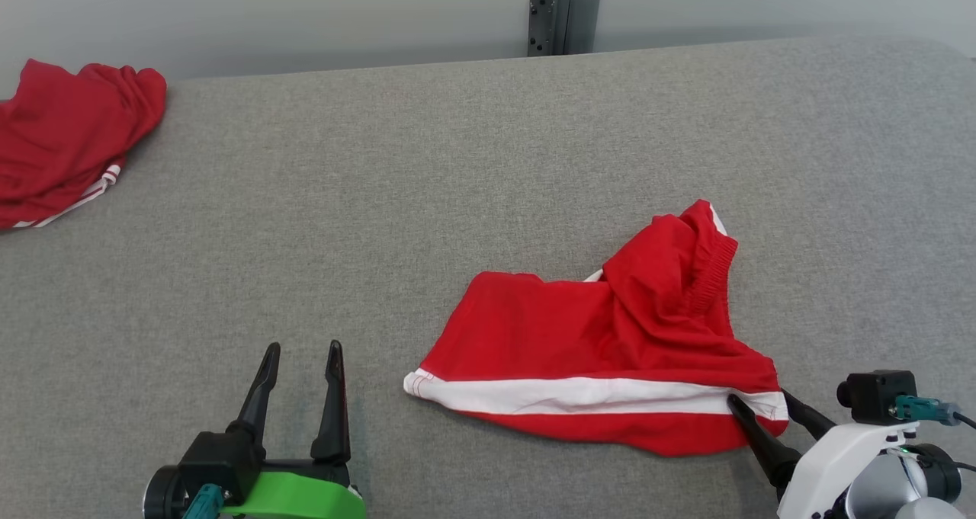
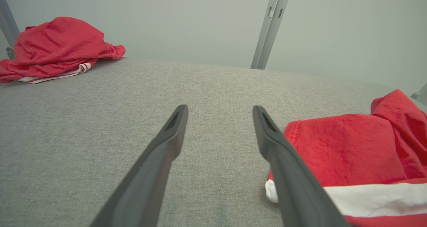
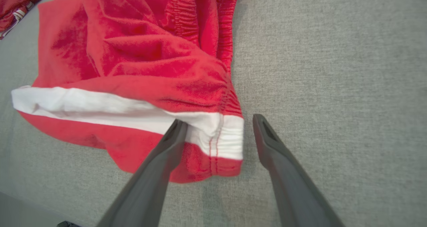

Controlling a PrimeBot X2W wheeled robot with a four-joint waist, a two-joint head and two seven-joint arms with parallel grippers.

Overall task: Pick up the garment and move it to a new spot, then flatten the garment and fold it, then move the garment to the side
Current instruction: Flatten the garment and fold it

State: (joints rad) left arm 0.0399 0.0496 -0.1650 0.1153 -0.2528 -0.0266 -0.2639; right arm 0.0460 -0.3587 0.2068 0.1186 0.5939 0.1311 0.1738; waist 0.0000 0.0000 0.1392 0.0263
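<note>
The shorts (image 1: 602, 344) are lying crosswise, waistband pointing right. The left gripper (image 1: 303, 347) and right gripper (image 1: 759, 397) are gaping wide, holding nothing.

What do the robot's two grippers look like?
Both have two long, dark, tapering fingers. The left gripper sits on a black base with a bright green bracket and a teal plug. The right gripper has a white wrist housing, a black camera box and a teal connector with a black cable.

No readable text, label, brand, number or sign shows in these views.
</note>
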